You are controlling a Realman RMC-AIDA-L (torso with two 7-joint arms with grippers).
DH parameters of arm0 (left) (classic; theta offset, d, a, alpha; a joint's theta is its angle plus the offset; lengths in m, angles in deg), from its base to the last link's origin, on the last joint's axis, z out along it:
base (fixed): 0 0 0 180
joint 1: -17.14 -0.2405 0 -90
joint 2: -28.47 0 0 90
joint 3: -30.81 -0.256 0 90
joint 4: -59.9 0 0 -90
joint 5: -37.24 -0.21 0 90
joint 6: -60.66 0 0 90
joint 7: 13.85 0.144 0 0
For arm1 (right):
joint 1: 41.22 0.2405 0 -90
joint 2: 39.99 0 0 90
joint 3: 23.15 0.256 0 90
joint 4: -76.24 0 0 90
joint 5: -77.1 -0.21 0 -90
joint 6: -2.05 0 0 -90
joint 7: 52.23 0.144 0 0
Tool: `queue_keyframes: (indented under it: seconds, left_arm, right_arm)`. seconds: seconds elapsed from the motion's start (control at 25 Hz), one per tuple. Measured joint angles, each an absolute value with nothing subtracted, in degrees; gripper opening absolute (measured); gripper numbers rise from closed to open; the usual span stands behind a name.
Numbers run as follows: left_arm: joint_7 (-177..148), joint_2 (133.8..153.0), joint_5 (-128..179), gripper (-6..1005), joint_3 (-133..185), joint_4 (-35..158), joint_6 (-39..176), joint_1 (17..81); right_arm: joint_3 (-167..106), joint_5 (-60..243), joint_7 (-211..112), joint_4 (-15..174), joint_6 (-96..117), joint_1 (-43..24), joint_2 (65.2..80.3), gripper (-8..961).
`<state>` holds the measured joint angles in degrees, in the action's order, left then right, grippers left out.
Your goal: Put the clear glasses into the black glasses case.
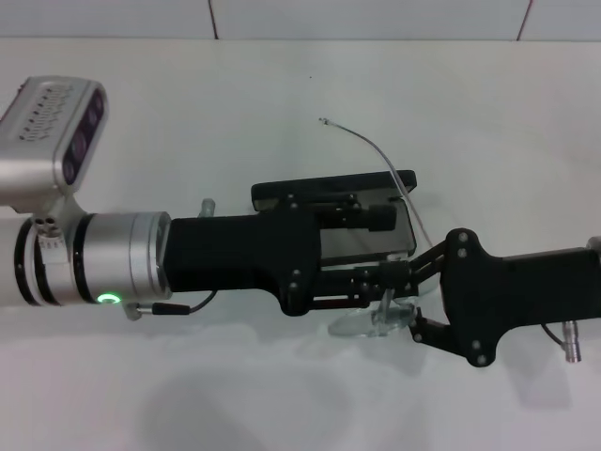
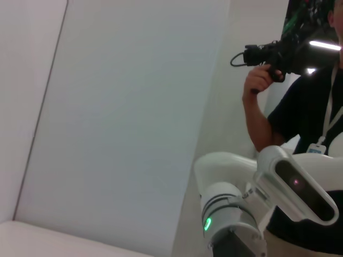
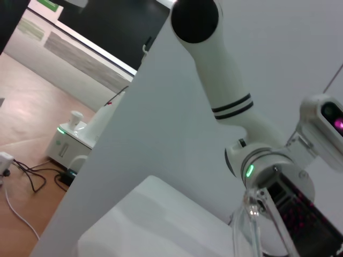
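The white table [image 1: 282,85] is carrying the case. The left gripper [image 1: 380,221] is reaching in from nine o'clock over the black glasses case [image 1: 329,193], which is lying open at centre; its fingers are partly spread. The right gripper [image 1: 399,301] is coming in from three o'clock, pinching the clear glasses [image 1: 371,324] just at six o'clock of the case, one thin arm poking toward twelve. They are probably light, slick and easily bent, so holding the frame near the bridge seems safest. The left arm is crowding the case opening, likely blocking a straight drop.
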<state>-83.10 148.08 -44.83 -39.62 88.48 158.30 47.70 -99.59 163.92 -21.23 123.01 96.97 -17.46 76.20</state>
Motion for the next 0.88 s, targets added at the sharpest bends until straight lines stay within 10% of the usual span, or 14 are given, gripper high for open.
queue_keyframes:
  seconds: [0.88]
  left_arm:
    - [-84.22,145.74,-46.27,622,-37.20,88.80,156.92,47.28]
  right_arm:
    - [-97.22,162.81,-26.18,123.13,110.86,-19.44,75.70,157]
